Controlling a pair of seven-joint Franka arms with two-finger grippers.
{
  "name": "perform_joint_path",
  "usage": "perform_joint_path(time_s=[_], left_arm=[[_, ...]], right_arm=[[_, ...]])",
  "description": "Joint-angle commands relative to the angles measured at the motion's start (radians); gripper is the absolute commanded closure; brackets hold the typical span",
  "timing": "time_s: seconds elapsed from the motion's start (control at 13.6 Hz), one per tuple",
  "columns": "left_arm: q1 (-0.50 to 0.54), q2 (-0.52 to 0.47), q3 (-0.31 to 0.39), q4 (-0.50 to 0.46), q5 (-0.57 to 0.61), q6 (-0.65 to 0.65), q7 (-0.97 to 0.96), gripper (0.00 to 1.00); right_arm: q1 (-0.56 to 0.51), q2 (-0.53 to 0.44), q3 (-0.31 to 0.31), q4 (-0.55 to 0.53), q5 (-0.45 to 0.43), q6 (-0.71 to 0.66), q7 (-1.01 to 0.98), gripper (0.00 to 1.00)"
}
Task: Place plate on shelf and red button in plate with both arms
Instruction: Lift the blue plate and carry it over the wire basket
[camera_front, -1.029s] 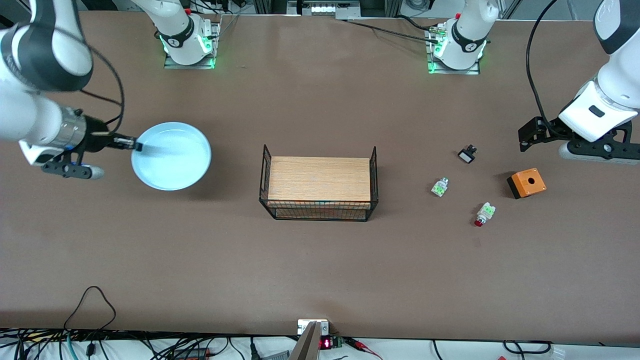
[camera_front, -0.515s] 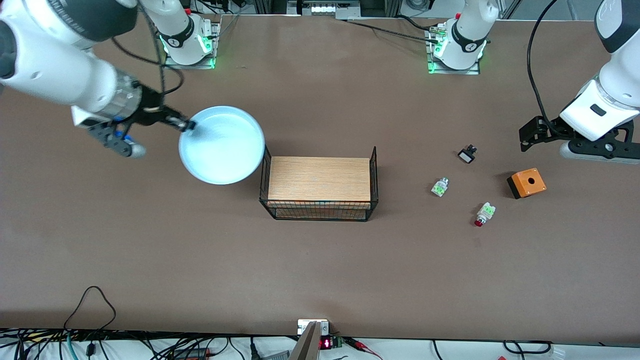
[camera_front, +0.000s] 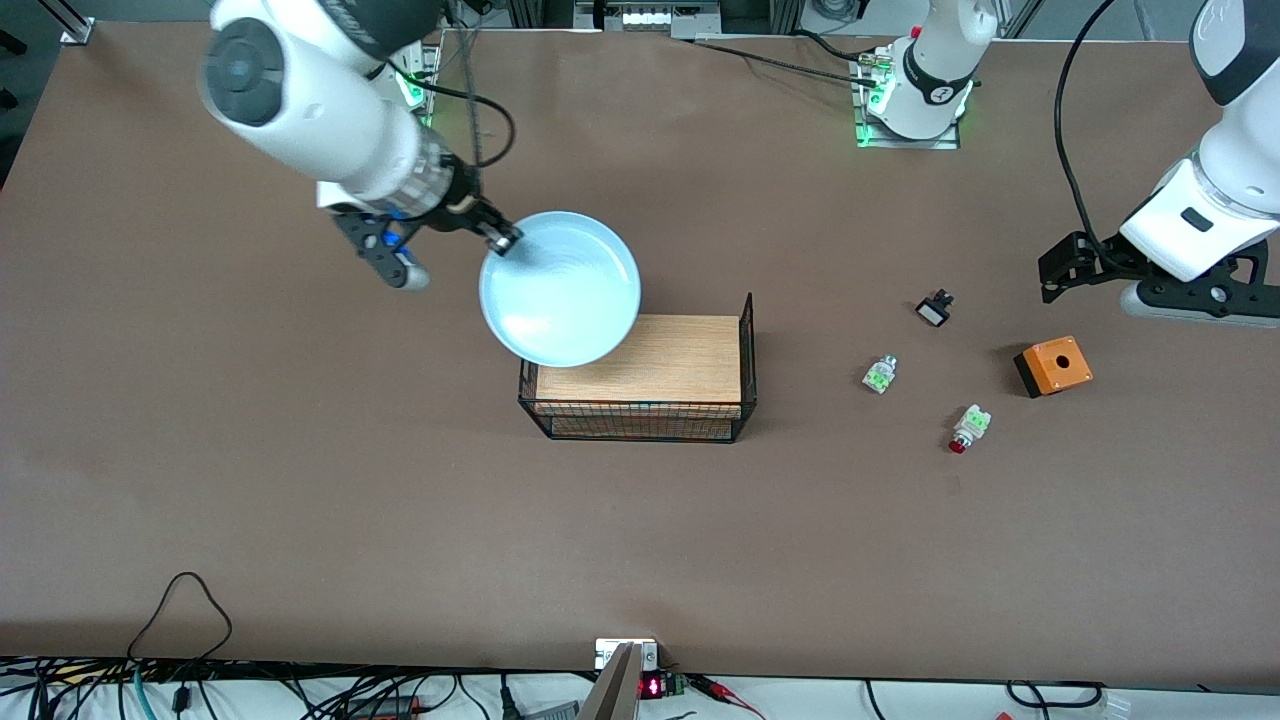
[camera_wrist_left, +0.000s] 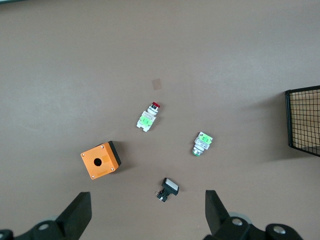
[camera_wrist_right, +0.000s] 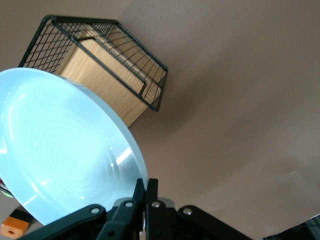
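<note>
My right gripper (camera_front: 503, 241) is shut on the rim of the pale light-blue plate (camera_front: 560, 288) and holds it in the air, partly over the wire basket's (camera_front: 745, 330) corner toward the right arm's end. In the right wrist view the plate (camera_wrist_right: 60, 155) fills one side and the jaws (camera_wrist_right: 145, 186) pinch its rim. The red button (camera_front: 965, 429) lies on the table toward the left arm's end; it also shows in the left wrist view (camera_wrist_left: 148, 116). My left gripper (camera_front: 1050, 275) is open and empty, up in the air near the orange box, and waits.
The wire basket holds a wooden block (camera_front: 660, 365). An orange box with a hole (camera_front: 1053, 366), a white-green button without a red cap (camera_front: 879, 374) and a small black-and-white button (camera_front: 934, 308) lie near the red button. Cables (camera_front: 180, 600) run along the front edge.
My right arm has carried the plate from the right arm's end of the table toward the middle, until it overlaps the basket. The left arm has not moved.
</note>
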Motion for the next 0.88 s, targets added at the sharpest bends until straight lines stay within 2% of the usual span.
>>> perform_joint_path(time_s=[0.0,0.37,0.81], left_arm=[[-0.003,0.015,0.001,0.037,0.011,-0.023,0.016,0.0],[-0.003,0.015,-0.001,0.037,0.01,-0.024,0.016,0.0],[-0.001,0.015,-0.001,0.037,0.01,-0.024,0.018,0.0]], right_arm=[[0.051,0.042,-0.013,0.033,0.015,0.036,0.099,1.0],[0.08,0.095,-0.013,0.032,0.019,0.046,0.134,1.0],[0.109,0.132,-0.013,0.03,0.018,0.128,0.133,1.0]])
